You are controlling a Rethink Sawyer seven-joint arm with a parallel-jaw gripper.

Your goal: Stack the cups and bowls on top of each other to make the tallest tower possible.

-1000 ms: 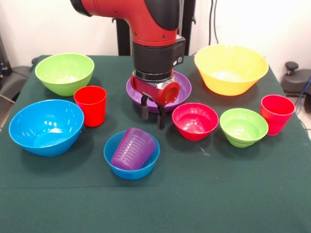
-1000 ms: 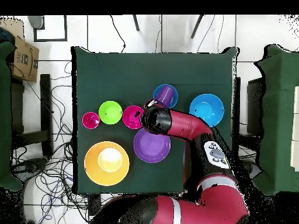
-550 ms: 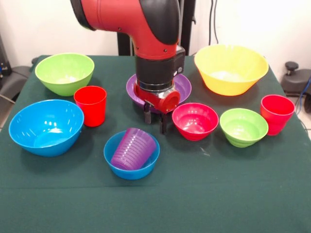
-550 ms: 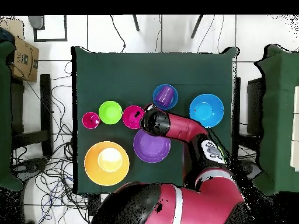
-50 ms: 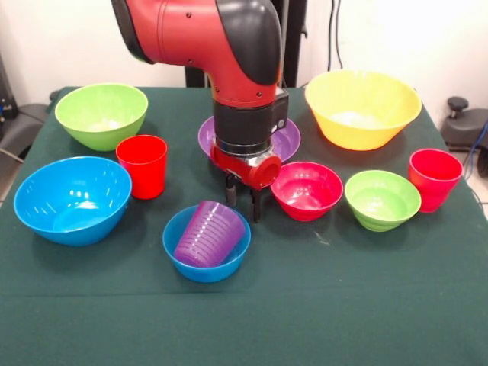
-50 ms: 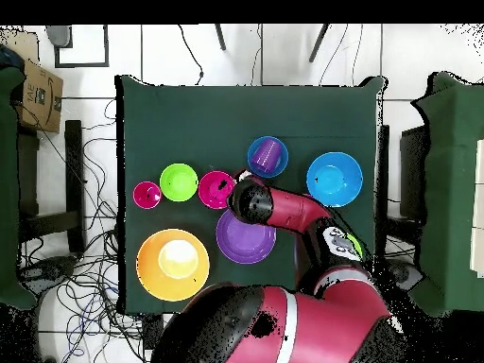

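Front view: I see my gripper [image 5: 243, 199], 2 fingers spread and empty, just behind the translucent purple ribbed plastic cup [image 5: 209, 233] lying tilted in the small blue plastic bowl [image 5: 183, 261]

front: low, close, facing arm | overhead: high, straight down | shared: green table [image 5: 427, 305]

Bright even overhead light; soft shadows under bowls [image 5: 72, 200]; glossy highlights.
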